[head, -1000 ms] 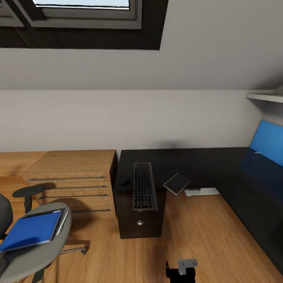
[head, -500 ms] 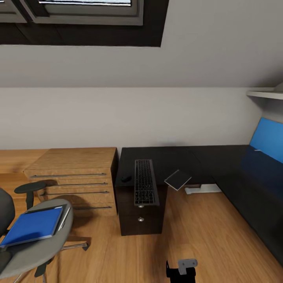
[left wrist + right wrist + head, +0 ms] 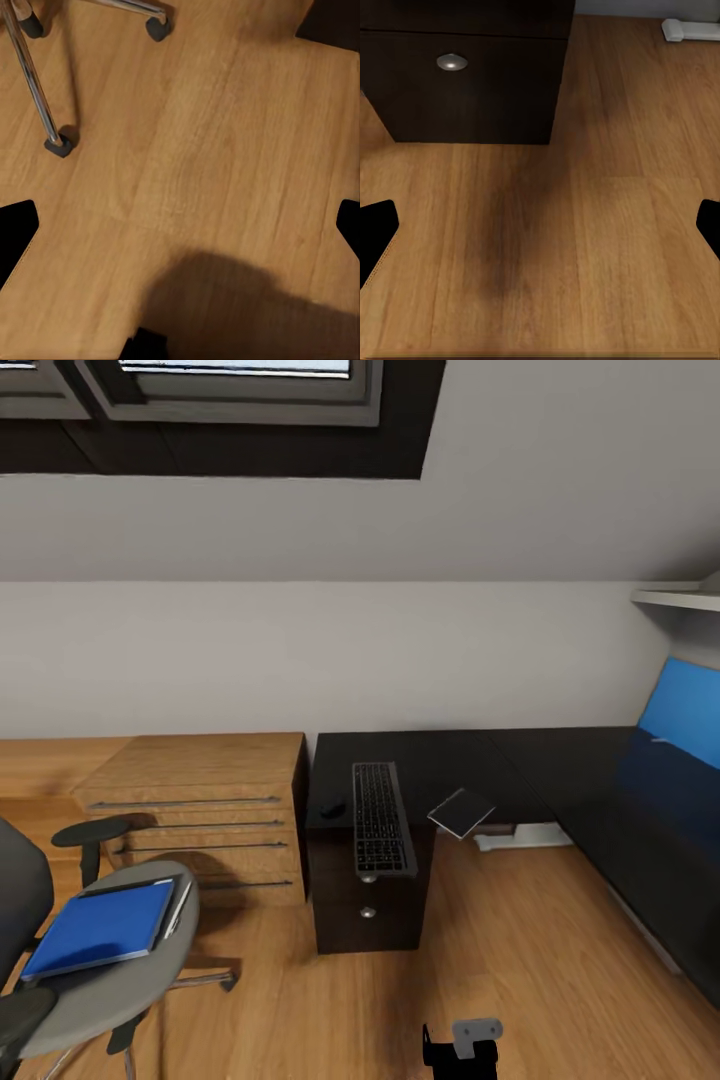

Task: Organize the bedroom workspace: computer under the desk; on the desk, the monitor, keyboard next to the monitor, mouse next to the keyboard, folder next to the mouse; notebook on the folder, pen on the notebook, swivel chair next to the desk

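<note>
Both pincers hang wide open over bare wooden floor (image 3: 585, 247), well short of the blue folder (image 3: 100, 928) on the swivel chair (image 3: 110, 970) and the keyboard (image 3: 381, 818) on the tabletop (image 3: 450, 760).

Matt black desk (image 3: 560, 755); warm wood-grain floor (image 3: 500, 970); chrome chair base (image 3: 34, 82)

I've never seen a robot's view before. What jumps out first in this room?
Probably the bright blue folder lying on the grey seat of the swivel chair at the lower left. Next, the black desk along the wall, where the keyboard hangs over the front edge above the drawers and a thin grey notebook juts off the edge beside it.
</note>
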Robot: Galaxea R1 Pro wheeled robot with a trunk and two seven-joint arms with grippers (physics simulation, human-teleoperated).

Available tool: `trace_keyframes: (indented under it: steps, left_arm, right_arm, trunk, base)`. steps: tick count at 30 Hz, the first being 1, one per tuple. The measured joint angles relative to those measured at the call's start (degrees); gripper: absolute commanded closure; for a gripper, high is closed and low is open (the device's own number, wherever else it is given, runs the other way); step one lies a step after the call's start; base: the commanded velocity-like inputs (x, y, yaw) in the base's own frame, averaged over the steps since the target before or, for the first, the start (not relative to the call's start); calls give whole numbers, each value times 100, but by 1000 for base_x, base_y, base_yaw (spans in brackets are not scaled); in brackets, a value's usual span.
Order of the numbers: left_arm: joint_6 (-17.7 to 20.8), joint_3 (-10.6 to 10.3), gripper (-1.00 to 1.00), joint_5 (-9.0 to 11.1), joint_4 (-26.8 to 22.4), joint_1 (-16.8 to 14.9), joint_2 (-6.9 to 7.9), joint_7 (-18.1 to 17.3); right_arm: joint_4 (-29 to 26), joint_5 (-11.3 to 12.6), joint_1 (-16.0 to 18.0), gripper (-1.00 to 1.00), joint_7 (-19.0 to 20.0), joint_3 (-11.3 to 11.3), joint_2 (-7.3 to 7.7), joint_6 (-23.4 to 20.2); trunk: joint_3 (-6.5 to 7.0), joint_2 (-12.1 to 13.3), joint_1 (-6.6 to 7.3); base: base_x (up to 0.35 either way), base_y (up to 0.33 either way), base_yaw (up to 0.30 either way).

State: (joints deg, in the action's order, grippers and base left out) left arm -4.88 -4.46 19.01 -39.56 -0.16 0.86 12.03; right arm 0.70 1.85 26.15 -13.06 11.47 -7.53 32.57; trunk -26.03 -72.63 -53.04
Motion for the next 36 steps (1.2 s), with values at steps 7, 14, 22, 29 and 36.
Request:
trace_keyframes:
  steps: [7,14,22,29,36]
  left_arm:
    - [-27,-2,-100,1,-46,0,-15,-16]
    - [2,-28,-100,10,-74,0,-29,-8]
    - [1472,-41,-100,13,-1881,0,-83,10]
    - [3724,-28,-100,18,-3823,0,-76,42]
    - [3964,-20,-100,134,-4136,-321,-99,39]
  right_arm:
    - [2,-7,-1,-100,-2,0,5,-7]
    - [-25,15,0,-100,-3,-15,10,-7]
    - [-165,-6,0,-100,2,19,0,38]
    - [-1728,335,1,-100,-28,-213,-1,-16]
    - [-3239,1843,1,-100,12,-423,-17,-407]
  trunk:
    - [0,0,1]
    - [-107,-240,-130]
    - [-250,-560,-306]
    - [-376,-842,-459]
    - [-501,-1122,-613]
  base:
    - [-31,52,0]
    - [-1,1,-21]
    - [0,0,-7]
    - [0,0,0]
    - [0,0,0]
